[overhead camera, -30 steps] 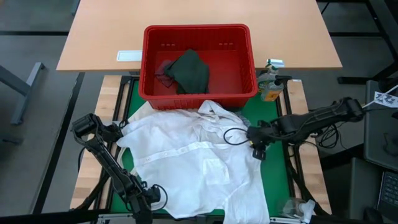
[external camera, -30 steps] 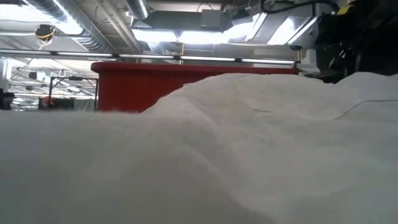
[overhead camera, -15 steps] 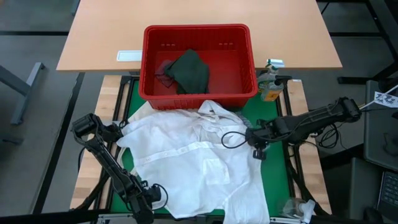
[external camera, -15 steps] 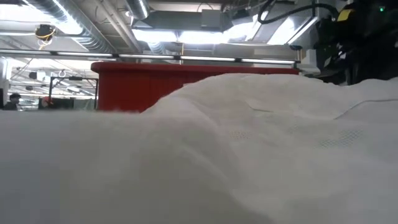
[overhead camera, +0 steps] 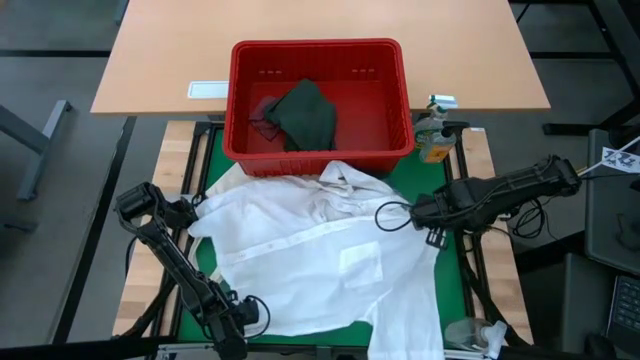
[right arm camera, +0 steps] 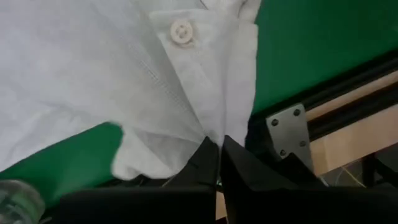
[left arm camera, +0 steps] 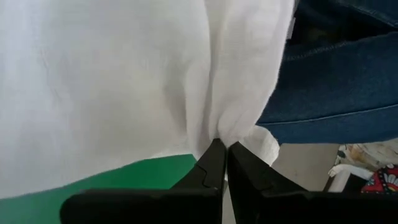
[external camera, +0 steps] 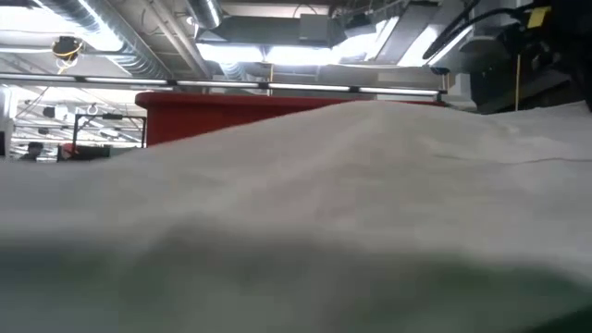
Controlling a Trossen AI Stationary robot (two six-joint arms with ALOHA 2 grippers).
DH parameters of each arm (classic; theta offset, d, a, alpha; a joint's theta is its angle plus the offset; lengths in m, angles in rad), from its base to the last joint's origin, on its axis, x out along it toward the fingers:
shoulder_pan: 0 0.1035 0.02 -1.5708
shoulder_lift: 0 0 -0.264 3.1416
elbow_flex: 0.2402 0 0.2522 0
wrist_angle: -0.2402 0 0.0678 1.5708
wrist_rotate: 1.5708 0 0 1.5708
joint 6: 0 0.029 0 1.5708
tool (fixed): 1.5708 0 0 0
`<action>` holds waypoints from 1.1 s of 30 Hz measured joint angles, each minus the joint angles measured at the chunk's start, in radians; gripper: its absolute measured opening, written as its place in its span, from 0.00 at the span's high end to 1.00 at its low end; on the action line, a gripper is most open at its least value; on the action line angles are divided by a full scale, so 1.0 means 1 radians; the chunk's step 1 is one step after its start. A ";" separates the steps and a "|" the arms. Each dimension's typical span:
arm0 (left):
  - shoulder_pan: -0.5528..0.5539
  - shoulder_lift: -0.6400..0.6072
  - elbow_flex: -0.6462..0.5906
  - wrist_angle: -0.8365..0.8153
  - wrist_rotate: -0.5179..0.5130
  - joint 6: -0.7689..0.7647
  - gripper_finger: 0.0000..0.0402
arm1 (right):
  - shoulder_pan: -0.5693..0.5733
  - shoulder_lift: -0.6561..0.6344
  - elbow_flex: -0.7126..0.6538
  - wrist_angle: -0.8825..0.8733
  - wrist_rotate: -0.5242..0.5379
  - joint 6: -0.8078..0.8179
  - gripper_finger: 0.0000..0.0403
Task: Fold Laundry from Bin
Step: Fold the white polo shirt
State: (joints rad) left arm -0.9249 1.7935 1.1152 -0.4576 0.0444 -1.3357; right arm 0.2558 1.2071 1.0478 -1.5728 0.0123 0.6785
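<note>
No readable writing anywhere that I can make out, so straight to the scene, left to right.

The left gripper (overhead camera: 243,312) sits near the front left corner of the green mat (overhead camera: 448,285), fingers pinched tight on the hem of the large white shirt (overhead camera: 310,260); the left wrist view shows the fabric bunched right at the fingertips, with blue denim behind it. The shirt is spread over most of the mat, its collar end toward the right; the red bin (overhead camera: 318,152) straddles the mat's back edge and the light wooden table (overhead camera: 170,50) behind it. Inside the bin lies a dark green-grey top (overhead camera: 305,115), with a small maroon piece (overhead camera: 264,112) just beside it.

Further right, a bottle (overhead camera: 433,138) stands beside the bin's right wall; the right gripper (overhead camera: 418,213) is at the shirt's right edge, clamped shut on the buttoned placket. A white button (right arm camera: 181,31) sits close to its fingertips.

Low view: cloth fills the foreground, with ceiling ducts and strip lights behind.
</note>
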 joint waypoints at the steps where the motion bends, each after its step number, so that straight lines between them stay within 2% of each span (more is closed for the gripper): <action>1: 0.000 0.000 0.000 0.000 -0.001 0.000 0.98 | 0.000 0.000 -0.001 0.005 -0.006 0.000 0.98; 8: 0.000 0.000 0.000 0.003 -0.007 -0.092 0.96 | -0.001 0.004 -0.001 0.005 0.010 -0.002 0.96; 15: 0.004 0.000 -0.001 0.015 -0.008 -0.130 0.85 | -0.001 0.004 -0.001 0.007 -0.006 -0.002 0.96; 18: 0.018 0.000 -0.001 0.066 -0.059 -0.129 0.79 | -0.001 0.004 -0.002 0.007 -0.006 -0.002 0.96; 20: 0.035 0.000 -0.001 0.106 -0.088 -0.109 0.76 | -0.001 0.004 -0.001 0.007 -0.006 -0.002 0.96; 22: 0.056 0.000 -0.001 0.125 -0.071 -0.075 0.74 | -0.001 0.004 -0.002 0.007 -0.006 -0.002 0.95; 25: 0.078 0.000 -0.001 0.126 -0.016 -0.072 0.72 | -0.001 0.004 -0.002 0.006 -0.006 -0.003 0.90; 31: 0.087 0.000 -0.001 0.126 0.012 -0.071 0.72 | -0.001 0.004 -0.002 0.004 -0.006 -0.004 0.73; 33: 0.087 0.000 -0.001 0.126 0.058 -0.068 0.72 | -0.001 0.004 -0.002 0.002 -0.006 -0.004 0.69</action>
State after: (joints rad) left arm -0.8377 1.7931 1.1141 -0.3313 0.1029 -1.4040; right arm 0.2550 1.2110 1.0458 -1.5710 0.0067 0.6743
